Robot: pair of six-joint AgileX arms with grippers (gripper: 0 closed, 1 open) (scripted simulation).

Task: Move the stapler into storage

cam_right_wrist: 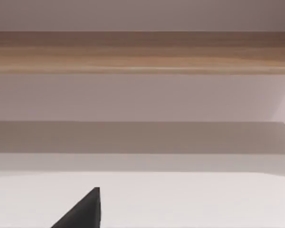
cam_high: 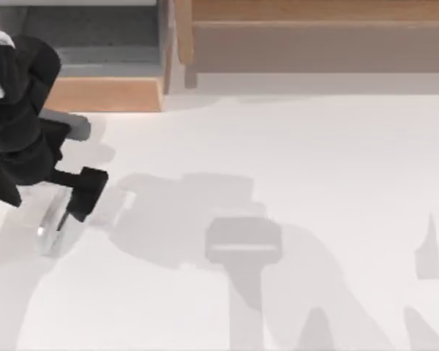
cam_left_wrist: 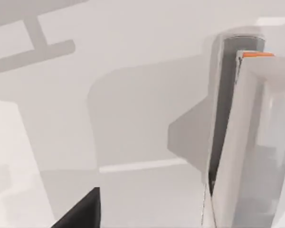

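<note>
The stapler is a slim white bar with a dark strip, lying on the table at the left. My left gripper is near it, not holding it. In the left wrist view the stapler looms close, its dark strip and an orange tip showing, with the table right under it. The storage drawer stands pulled out at the back left. It has a tan front panel and a grey floor, and lies just behind my left arm. My right arm is parked past the table's right side.
The wider tan wood unit runs along the back from the middle to the right, and the right wrist view faces the wood unit. Arm shadows lie over the white tabletop.
</note>
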